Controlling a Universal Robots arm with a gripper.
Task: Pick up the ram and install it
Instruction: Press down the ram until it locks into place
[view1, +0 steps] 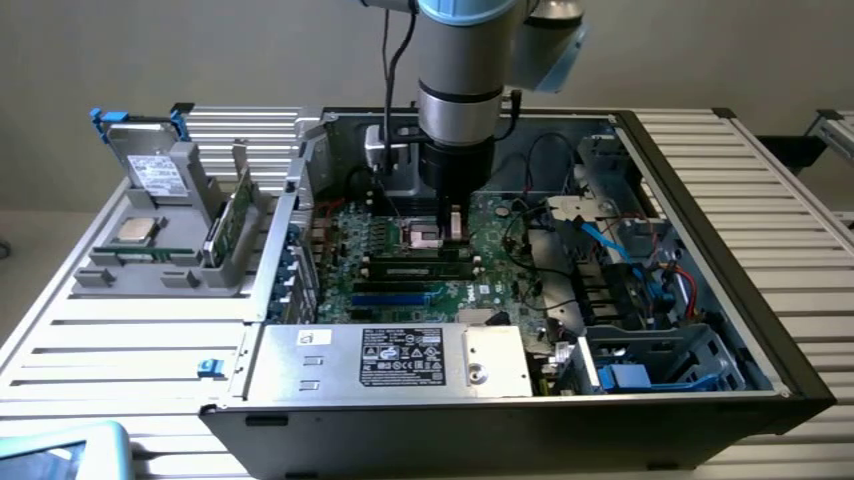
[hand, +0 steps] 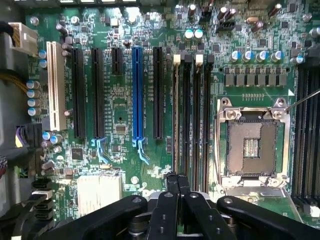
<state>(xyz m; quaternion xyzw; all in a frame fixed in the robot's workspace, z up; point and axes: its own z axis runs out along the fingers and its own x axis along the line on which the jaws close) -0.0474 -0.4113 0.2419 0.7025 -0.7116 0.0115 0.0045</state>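
In the exterior view the arm reaches down into the open case (view1: 694, 330), the gripper (view1: 427, 236) low over the motherboard (view1: 400, 290) by the memory slots. A ram (view1: 238, 222) stands upright in the grey rack (view1: 160, 270) on the surface, at the exterior view's left, well apart from the gripper.

In the wrist view the gripper (hand: 177, 186) is fully closed at the end of the slots (hand: 192, 110), beside the bare socket (hand: 251, 147). It pinches nothing. Any drift sideways could strike the socket's pins or latches.
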